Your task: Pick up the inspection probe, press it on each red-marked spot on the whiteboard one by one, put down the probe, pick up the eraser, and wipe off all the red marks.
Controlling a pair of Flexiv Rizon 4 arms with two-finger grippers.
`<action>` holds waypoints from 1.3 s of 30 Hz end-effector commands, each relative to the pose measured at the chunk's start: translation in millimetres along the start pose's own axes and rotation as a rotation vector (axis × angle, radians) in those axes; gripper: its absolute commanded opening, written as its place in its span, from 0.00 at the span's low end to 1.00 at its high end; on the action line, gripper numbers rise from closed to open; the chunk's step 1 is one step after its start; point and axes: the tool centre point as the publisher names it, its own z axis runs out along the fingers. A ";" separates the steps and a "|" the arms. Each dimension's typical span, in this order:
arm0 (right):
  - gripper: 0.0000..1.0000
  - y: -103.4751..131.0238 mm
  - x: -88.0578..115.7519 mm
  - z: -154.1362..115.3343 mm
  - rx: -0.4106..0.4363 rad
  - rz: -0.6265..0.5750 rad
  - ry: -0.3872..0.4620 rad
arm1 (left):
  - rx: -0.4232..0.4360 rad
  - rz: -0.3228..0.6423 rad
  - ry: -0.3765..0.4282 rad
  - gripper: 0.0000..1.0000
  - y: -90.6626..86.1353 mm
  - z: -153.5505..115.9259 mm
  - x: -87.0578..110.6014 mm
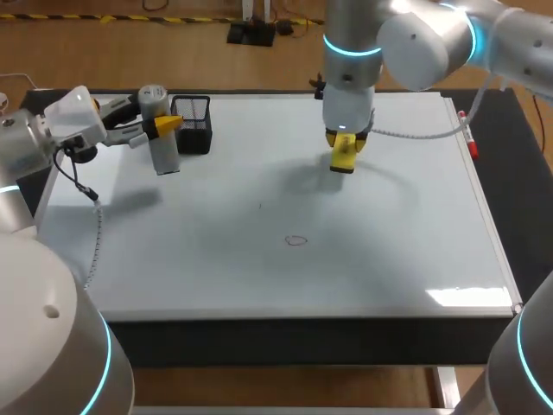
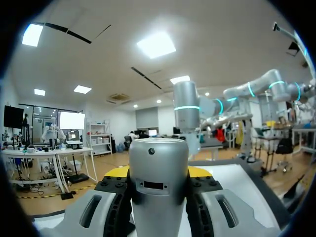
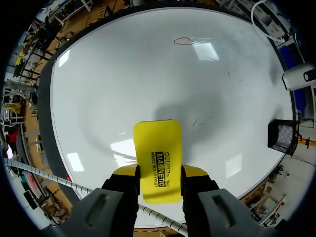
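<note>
Eraser (image 3: pixel 157 163): yellow block, clamped by right gripper (image 3: pixel 160 171).
Probe (image 2: pixel 158 182): silver cylinder, clamped by left gripper (image 2: pixel 158 172).
Red mark (image 1: pixel 296 240): small loop.
Beside probe: mesh basket (image 1: pixel 192 121).

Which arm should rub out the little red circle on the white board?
Right. The right gripper holds the flat yellow eraser over the whiteboard, the red ring just ahead. The left gripper is full with the silver cylinder probe, off beside the black mesh basket.

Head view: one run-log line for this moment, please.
left gripper: shut on silver cylindrical probe | right gripper: shut on yellow rectangular eraser, over whiteboard | red loop mark: unwiped
</note>
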 end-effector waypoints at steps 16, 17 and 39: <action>0.00 -41.5 88.3 5.0 -0.035 0.171 0.018 | 0.000 0.001 -0.002 0.00 -1.0 -0.1 0.5; 0.00 -42.9 92.4 6.0 -0.038 0.180 0.019 | 0.000 0.001 -0.002 0.00 -1.0 -0.1 0.5; 0.00 -53.6 116.9 8.3 -0.068 0.232 0.020 | 0.000 0.001 -0.002 0.00 -1.0 -0.1 0.5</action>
